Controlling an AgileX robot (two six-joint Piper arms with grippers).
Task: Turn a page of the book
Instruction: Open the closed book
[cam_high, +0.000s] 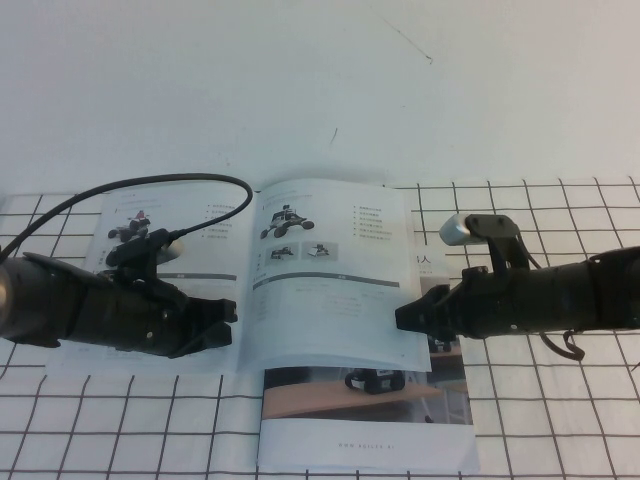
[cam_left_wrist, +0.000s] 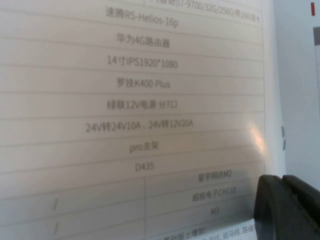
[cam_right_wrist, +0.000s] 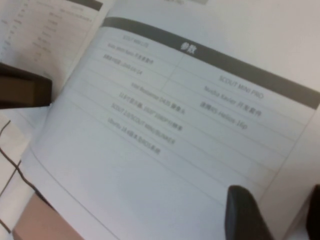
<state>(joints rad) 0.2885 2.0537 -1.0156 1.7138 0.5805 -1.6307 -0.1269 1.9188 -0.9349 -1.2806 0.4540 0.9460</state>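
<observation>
The right end effector (cam_high: 405, 318) stands partly open at the page's (cam_high: 330, 300) outer edge, holding nothing. The left end effector (cam_high: 222, 318), clenched, presses on the book (cam_high: 180, 225).

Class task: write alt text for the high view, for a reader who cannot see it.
An open book lies on a checked cloth, the left gripper resting on its left page and the right gripper, jaws apart, at the right page's outer edge.
</observation>
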